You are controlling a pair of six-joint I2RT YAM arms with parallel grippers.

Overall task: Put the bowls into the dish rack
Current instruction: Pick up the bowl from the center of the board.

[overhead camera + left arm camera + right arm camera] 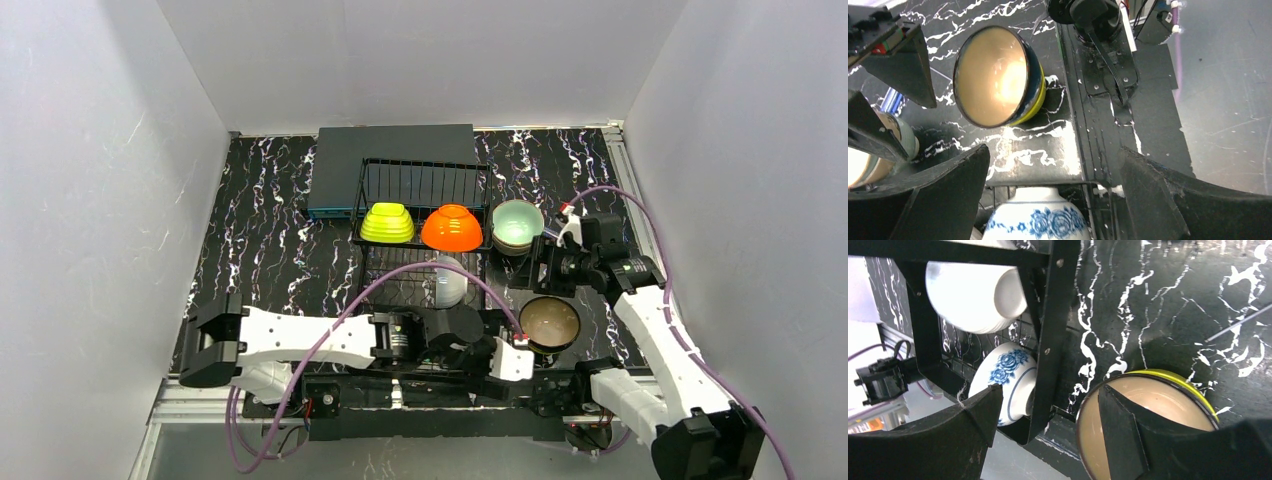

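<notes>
While gaping wide, left claw (1053, 156), right claw (1049, 390) empty.

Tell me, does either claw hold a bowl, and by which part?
Apparently nothing. The right claw gapes empty; the left claw stands open clear of the blue-patterned bowl.

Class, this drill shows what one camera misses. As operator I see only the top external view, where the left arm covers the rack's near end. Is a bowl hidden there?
Observer: Yes. The right wrist view shows a blue-flowered bowl leaning inside the dish rack.
Operator: Outside, what colour is the beige bowl?
Observer: The left wrist view shows dark blue by the rim, yellow below.
Operator: Is the left tool holding anything?
Observer: No, it is open and empty.
</notes>
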